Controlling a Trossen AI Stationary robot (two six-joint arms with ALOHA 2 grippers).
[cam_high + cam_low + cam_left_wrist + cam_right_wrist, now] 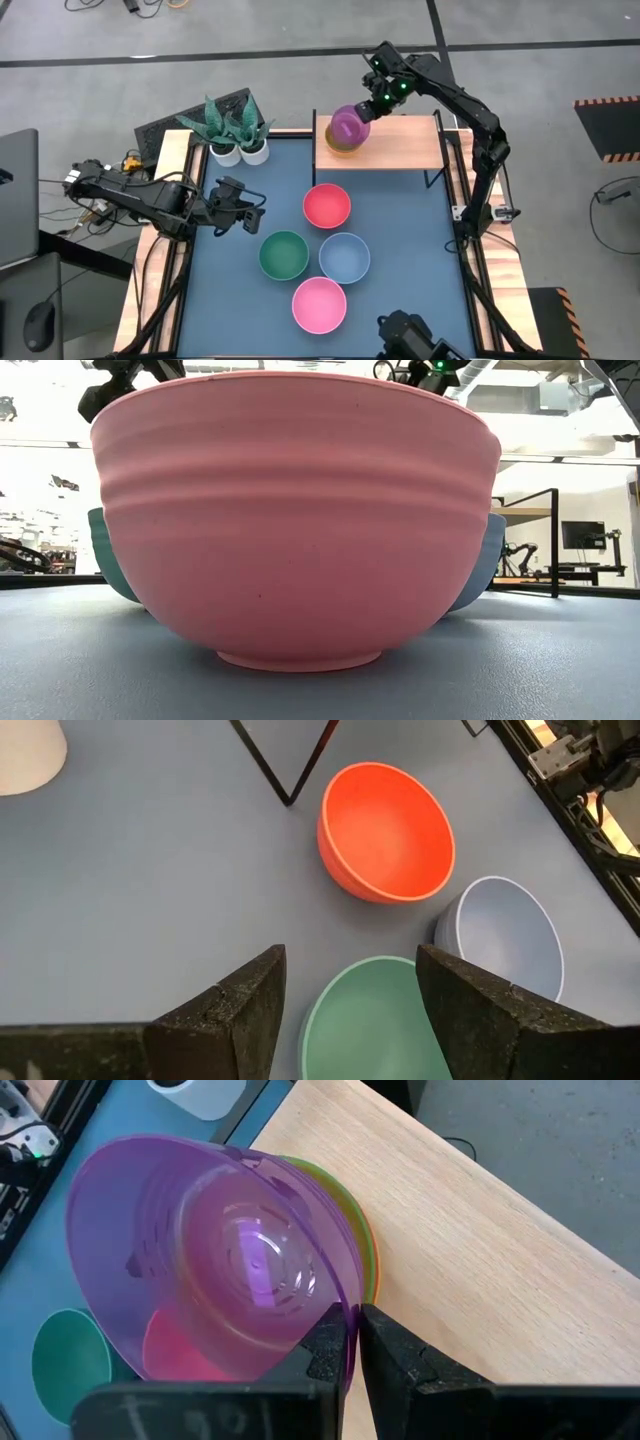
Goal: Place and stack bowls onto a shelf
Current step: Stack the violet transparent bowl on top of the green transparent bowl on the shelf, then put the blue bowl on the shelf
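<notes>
The shelf stands at the table's far side. My right gripper is shut on a purple bowl over the shelf's left end, tilted above a yellow bowl that lies on the board. Red-pink, green, light blue and pink bowls rest on their bases on the table. My left gripper is open and empty at the table's left, left of the red-pink bowl. The red-pink bowl is just in front of the shelf. My right gripper pinches the purple bowl's rim between its two fingers, one finger inside the bowl and one outside. The bowl is tilted, its mouth turned sideways, and sits over the yellow bowl; whether the two bowls touch, I cannot tell.
Two white plant pots with green plants stand at the table's far left corner, beside the shelf. The shelf's black legs stand near the red-pink bowl. The shelf's right part is bare wood. Wooden rails run along the table's sides.
</notes>
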